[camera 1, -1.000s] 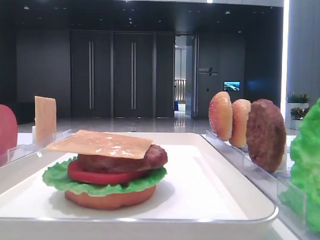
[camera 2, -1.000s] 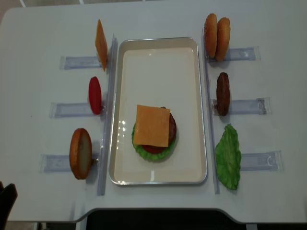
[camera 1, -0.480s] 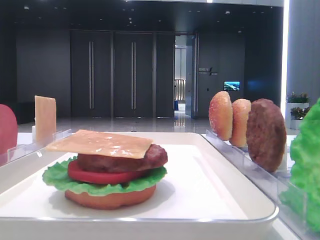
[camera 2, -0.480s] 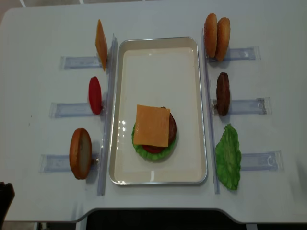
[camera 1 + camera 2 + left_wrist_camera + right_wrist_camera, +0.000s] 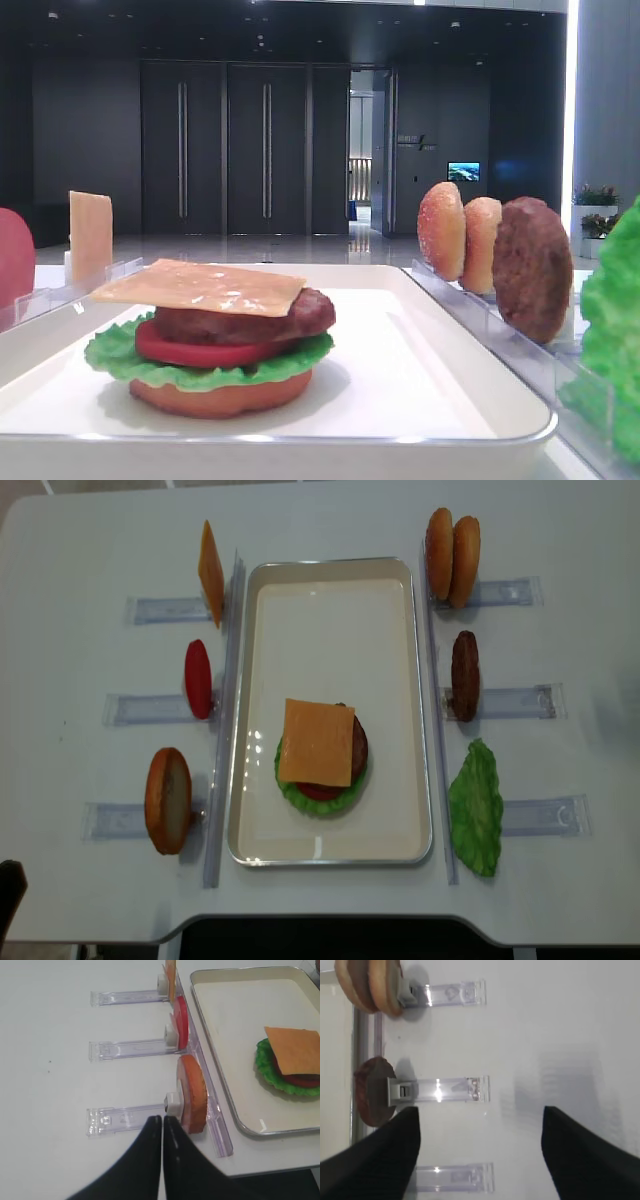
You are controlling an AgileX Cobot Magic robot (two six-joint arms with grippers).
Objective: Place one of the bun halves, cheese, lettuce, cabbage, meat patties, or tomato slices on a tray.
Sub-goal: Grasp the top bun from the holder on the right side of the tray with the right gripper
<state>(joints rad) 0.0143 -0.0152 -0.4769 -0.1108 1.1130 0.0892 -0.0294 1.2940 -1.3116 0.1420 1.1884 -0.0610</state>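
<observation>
- The left gripper (image 5: 162, 1125) is seen clenched on nothing, well above the bun (image 5: 192, 1094) standing in its rack (image 5: 125, 1120).
- The right gripper (image 5: 480, 1125) is spread wide and empty above the table.
- On the tray (image 5: 330, 590) a stack is built: bottom bun, lettuce (image 5: 300, 792), tomato, patty, cheese (image 5: 317, 742). A top bun is judged left.
- Racked: three buns, one cheese, one tomato, one patty, one lettuce.

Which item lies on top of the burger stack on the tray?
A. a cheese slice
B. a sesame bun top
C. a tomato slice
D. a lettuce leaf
A: the square yellow-orange cheese slice covers the stack on the tray, with the meat patty, tomato and lettuce showing beneath it.
</observation>
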